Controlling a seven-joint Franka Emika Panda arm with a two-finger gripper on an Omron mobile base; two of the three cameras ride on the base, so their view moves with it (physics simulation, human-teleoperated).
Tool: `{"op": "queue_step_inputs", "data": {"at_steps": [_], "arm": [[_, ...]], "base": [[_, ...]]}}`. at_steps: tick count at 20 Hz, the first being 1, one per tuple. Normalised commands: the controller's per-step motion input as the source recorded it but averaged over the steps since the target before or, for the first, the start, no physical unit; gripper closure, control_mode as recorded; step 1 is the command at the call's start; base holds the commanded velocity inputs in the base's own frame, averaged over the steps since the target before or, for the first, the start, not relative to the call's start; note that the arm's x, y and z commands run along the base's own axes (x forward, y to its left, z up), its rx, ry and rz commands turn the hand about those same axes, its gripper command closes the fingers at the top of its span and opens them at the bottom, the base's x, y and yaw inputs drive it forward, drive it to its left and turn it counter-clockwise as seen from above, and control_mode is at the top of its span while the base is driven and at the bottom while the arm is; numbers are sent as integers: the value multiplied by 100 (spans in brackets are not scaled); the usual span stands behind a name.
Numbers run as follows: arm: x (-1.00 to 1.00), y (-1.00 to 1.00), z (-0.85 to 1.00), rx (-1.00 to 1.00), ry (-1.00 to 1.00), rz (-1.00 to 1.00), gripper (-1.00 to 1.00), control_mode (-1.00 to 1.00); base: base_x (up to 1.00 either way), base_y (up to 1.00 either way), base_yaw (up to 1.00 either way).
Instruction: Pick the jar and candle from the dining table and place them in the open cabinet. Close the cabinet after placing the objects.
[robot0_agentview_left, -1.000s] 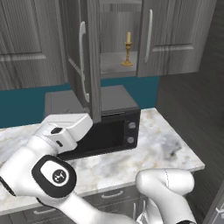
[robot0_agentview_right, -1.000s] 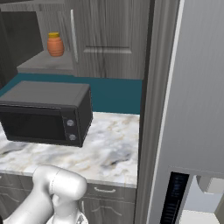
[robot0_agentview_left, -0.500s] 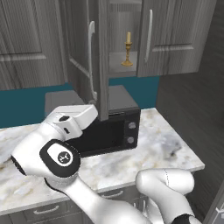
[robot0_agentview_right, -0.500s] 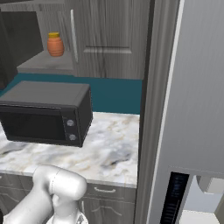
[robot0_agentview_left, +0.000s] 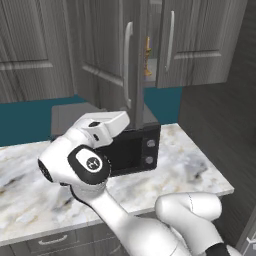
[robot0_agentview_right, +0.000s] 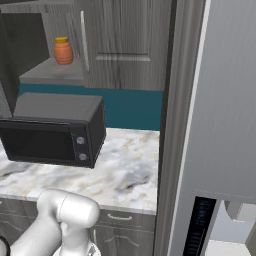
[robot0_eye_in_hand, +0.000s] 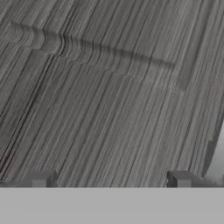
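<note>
We hold our hand (robot0_eye_in_hand: 111, 180) up close against the outer face of the cabinet (robot0_agentview_left: 107, 55) door, its two dark fingertips (robot0_eye_in_hand: 41, 178) spread wide apart and grasping nothing; in the hand view the grey wood grain of the door runs right across, with a pale strip at the far right edge. From the left base view our arm bends up over the marble surface (robot0_agentview_left: 190, 165) and reaches toward the door, which stands ajar with its long silver bar handle (robot0_agentview_left: 127, 65) facing us. Through the gap beside the door edge we see a sliver of the candle (robot0_agentview_left: 147, 56) in its brass holder, standing upright on the inner shelf. A black microwave (robot0_agentview_left: 132, 150) sits on the surface below the cabinet. From the right base view we see a small orange jar (robot0_agentview_right: 63, 50) on the same grey shelf (robot0_agentview_right: 50, 75). We can see the jar from here.
</note>
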Motion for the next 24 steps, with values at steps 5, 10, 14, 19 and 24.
{"op": "queue_step_inputs", "data": {"at_steps": [5,10,14,19,24], "arm": [[31,-66,0,0,0,0,-100,-100],[57,-47,0,0,0,0,-100,-100],[66,-38,3,0,0,0,-100,-100],[50,-24,0,0,0,0,-100,-100],[43,-36,0,0,0,0,-100,-100]], "base": [[0,0,0],[0,0,0],[0,0,0],[0,0,0],[0,0,0]]}}
